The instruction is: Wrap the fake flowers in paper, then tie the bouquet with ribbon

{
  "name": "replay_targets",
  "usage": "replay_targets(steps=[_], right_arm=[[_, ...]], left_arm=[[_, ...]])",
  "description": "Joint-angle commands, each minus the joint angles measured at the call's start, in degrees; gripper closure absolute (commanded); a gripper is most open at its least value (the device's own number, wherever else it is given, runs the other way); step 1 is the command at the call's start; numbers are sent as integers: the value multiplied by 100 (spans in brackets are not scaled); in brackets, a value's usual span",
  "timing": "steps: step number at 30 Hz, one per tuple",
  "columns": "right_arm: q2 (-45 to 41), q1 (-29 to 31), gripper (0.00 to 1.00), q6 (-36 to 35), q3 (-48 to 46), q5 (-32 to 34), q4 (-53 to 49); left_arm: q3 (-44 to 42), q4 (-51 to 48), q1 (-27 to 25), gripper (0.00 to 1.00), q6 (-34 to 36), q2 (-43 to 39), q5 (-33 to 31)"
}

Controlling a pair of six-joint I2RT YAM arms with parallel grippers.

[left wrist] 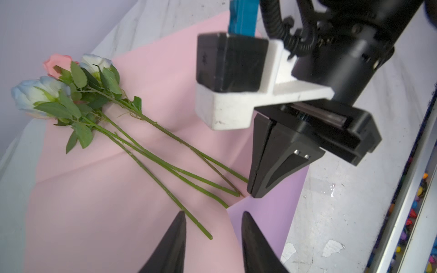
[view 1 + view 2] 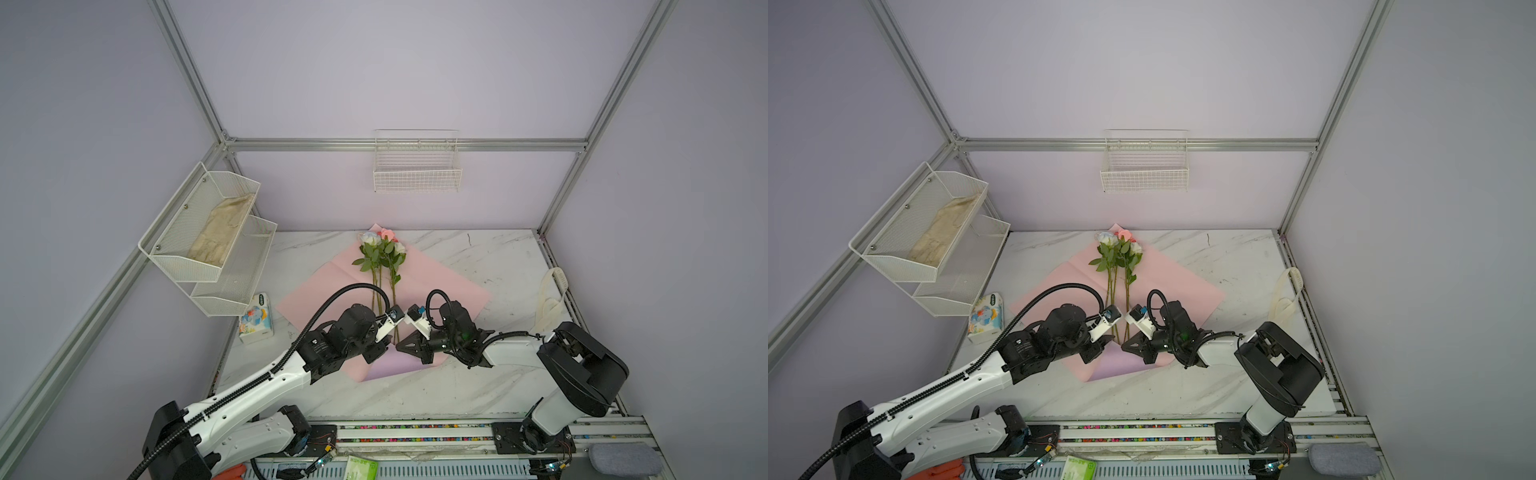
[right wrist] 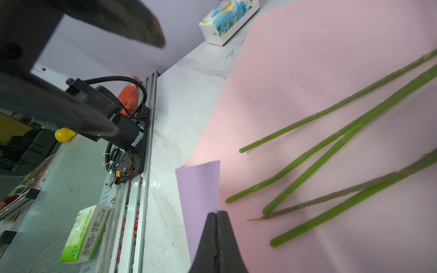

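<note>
**Roses loose on the paper, right end effector shut on the folded corner**

In both top views the bouquet of fake flowers (image 2: 380,257) lies on a pink paper sheet (image 2: 449,291) spread across the marble desk (image 2: 498,257). The blooms point toward the back wall and the bare stems (image 3: 307,156) run toward the two arms. The stems lie loose, fanned out and crossing one another.

The near corner of the sheet is turned over into a lilac flap (image 3: 198,189), just beside the stem ends. The right end effector (image 3: 216,212) has its fingers pressed together on the edge of that flap, pinching the paper.

The left end effector (image 1: 213,212) has its fingers spread over the sheet, with the end of one stem showing in the gap. It touches neither the stem nor the paper. In both top views the two end effectors face each other across the stem ends.

A printed tissue pack (image 2: 255,318) sits at the desk's left edge, near the sheet. A wire basket (image 2: 417,178) hangs on the back wall.
</note>
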Motion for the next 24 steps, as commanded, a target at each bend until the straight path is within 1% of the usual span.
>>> replay_targets(steps=[1,2,3,4,5,6,7,9,12,14,18,19,21,22,24], right_arm=[[38,12,100,-62,73,-117,85],[16,11,100,-87,51,-126,84],[-18,11,100,-87,5,-99,111],[-48,12,100,-65,-39,-61,161],[-77,10,100,-72,-56,-58,170],[-85,12,100,-76,-75,-71,194],[-88,12,100,-61,-77,-76,207],[-95,11,100,-68,-75,-93,218],[-132,13,100,-90,-103,-113,256],[-165,13,100,-129,-117,-128,238],[-256,13,100,-195,-137,-137,175],[-271,11,100,-206,-154,-128,181],[-287,11,100,-198,-186,-137,248],[-297,12,100,-193,-199,-131,276],[-295,13,100,-206,-190,-153,262]], left_arm=[[79,-43,37,44,-968,-243,-299],[74,-124,51,40,-1166,-292,-392],[36,-174,76,36,-1308,-339,-334],[-43,-187,104,27,-1478,-362,-143],[-116,-170,160,20,-1536,-354,249],[-168,-170,220,16,-1505,-297,765],[-177,-176,244,13,-1560,-189,1023],[-138,-276,283,13,-1574,25,1226],[-141,-380,407,11,-1361,247,1306],[-106,-438,582,10,-1035,399,1588],[104,-722,856,12,-248,752,1720],[104,-747,966,13,-20,835,1853],[119,-770,1147,16,305,1017,2338],[149,-776,1223,19,441,1145,2639],[253,-839,1285,22,575,1370,2973]])
